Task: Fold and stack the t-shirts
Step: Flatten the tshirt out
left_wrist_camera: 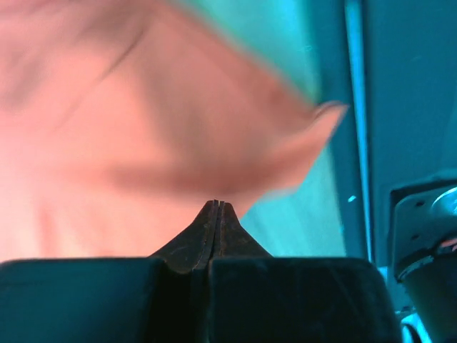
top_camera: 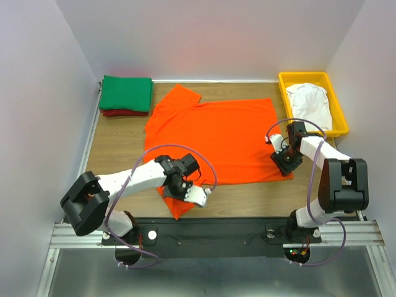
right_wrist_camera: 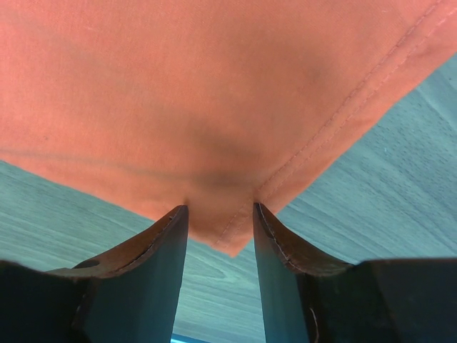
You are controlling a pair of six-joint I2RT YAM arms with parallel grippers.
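Note:
The bright orange t-shirt lies spread flat in the middle of the table. My left gripper is at its near-left sleeve. In the left wrist view its jaws are shut, with blurred orange cloth right at the tips. My right gripper is open, with its jaws on either side of the shirt's near-right hem corner. The green t-shirt lies folded on the folded dark red t-shirt at the back left. The white t-shirt lies crumpled in the tray.
The yellow plastic tray stands at the back right. White walls close in the table on the left, back and right. A black mounting rail runs along the near edge. Bare wood shows in front of the orange shirt.

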